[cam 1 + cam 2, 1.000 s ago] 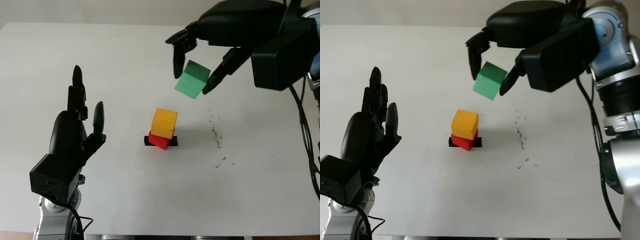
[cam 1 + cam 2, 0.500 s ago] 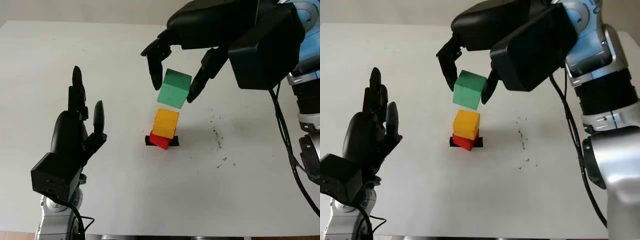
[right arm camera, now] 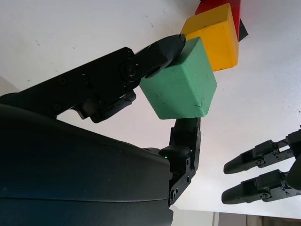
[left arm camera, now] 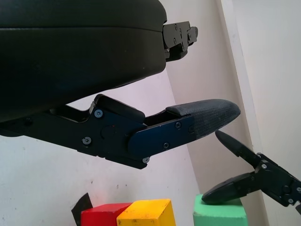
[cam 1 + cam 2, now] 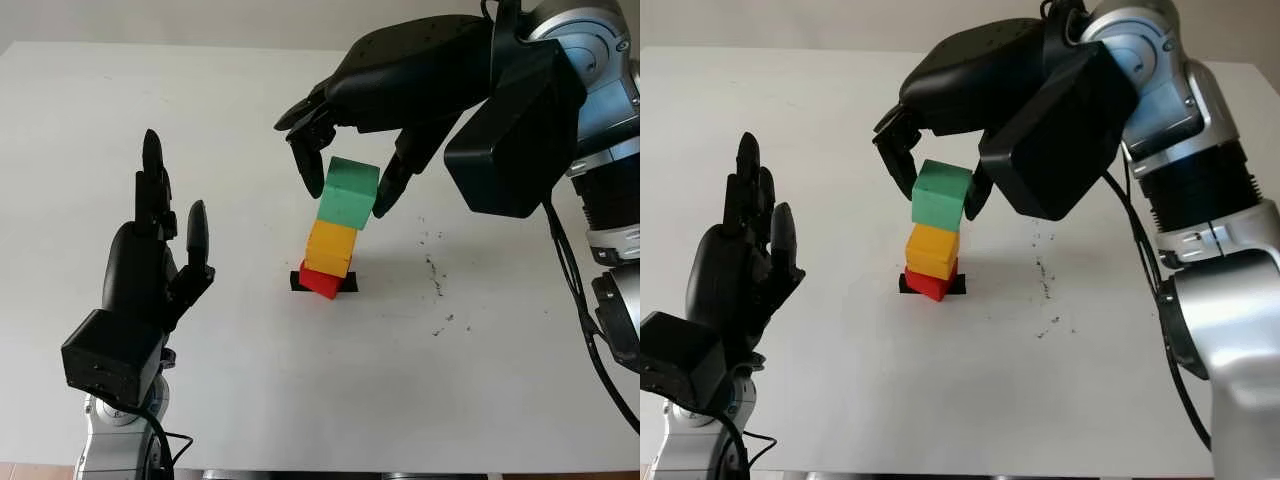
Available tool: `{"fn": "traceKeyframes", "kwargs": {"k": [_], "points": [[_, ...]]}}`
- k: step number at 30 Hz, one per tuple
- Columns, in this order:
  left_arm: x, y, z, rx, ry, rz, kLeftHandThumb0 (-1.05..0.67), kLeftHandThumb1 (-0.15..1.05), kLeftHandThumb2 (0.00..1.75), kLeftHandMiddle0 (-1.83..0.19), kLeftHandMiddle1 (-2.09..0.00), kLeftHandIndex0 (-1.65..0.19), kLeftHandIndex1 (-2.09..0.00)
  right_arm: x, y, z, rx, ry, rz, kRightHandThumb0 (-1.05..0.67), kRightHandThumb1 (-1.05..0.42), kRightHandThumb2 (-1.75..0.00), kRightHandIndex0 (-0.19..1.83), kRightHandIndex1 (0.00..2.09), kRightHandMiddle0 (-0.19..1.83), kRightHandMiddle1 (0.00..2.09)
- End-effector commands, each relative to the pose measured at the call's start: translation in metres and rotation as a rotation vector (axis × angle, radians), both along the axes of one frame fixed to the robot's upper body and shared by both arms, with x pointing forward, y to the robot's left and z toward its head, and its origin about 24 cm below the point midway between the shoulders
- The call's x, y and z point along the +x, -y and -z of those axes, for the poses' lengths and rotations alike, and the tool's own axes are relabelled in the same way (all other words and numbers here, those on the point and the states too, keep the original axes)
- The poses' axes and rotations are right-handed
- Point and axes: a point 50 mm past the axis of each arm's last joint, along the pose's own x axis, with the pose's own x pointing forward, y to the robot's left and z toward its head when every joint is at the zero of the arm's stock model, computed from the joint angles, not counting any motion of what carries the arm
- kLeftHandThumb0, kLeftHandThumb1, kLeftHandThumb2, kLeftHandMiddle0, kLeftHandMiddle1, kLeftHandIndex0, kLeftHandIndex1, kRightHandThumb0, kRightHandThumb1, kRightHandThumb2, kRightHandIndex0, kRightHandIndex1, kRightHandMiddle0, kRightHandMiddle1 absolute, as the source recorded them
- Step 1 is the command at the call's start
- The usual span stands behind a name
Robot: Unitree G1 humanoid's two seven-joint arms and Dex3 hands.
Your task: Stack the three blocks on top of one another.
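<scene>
On the white surface, the right hand clamps the green block atop yellow and red; the left hand, at 9 o'clock, is open.

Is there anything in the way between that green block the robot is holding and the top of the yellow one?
Nothing visible. The right hand grips the green block right over the yellow block, which sits on the red block. The open left hand is off to the side.
</scene>
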Motion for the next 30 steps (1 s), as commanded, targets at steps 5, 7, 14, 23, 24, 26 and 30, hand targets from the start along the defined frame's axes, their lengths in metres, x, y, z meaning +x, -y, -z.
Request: {"fn": "traceKeyframes", "kwargs": {"k": [5,7,14,23,24,26,30], "points": [[-0.002,0.001,0.001,-0.001,0.010,-0.003,-0.78,1.05,0.70,0.16,-0.05,0.17,-0.05,0.001,-0.002,0.007,0.028,-0.020,-0.025,-0.38,-0.96,-0.06,0.21,0.03,0.36,1.38],[-0.003,0.000,0.001,0.000,0.006,-0.008,-0.79,1.05,0.70,0.16,-0.05,0.17,-0.05,0.002,-0.002,0.008,0.026,-0.016,-0.035,-0.39,-0.97,-0.06,0.19,0.03,0.34,1.40],[-0.003,0.002,0.001,-0.007,0.004,-0.012,-0.80,1.05,0.70,0.15,-0.06,0.16,-0.06,0.003,-0.003,0.009,0.013,-0.017,-0.045,-0.39,-0.98,-0.06,0.19,0.04,0.31,1.42],[-0.003,0.003,0.001,-0.010,0.004,-0.011,-0.80,1.05,0.70,0.15,-0.05,0.16,-0.05,0.004,-0.006,0.014,-0.005,-0.043,-0.035,-0.38,-0.99,-0.06,0.19,0.05,0.32,1.40],[-0.003,0.003,0.001,-0.010,0.004,-0.010,-0.80,1.05,0.70,0.15,-0.05,0.16,-0.05,0.005,-0.006,0.015,-0.005,-0.047,-0.033,-0.38,-0.98,-0.05,0.19,0.05,0.32,1.41],[-0.004,0.003,0.001,-0.006,0.006,-0.012,-0.80,1.05,0.70,0.15,-0.06,0.16,-0.06,0.005,-0.006,0.017,-0.006,-0.045,-0.036,-0.38,-0.97,-0.05,0.19,0.05,0.33,1.42],[-0.004,0.003,0.001,-0.010,0.008,-0.014,-0.80,1.05,0.70,0.14,-0.06,0.15,-0.06,0.006,-0.006,0.021,-0.003,-0.061,-0.032,-0.39,-0.96,-0.05,0.20,0.05,0.35,1.45]]}}
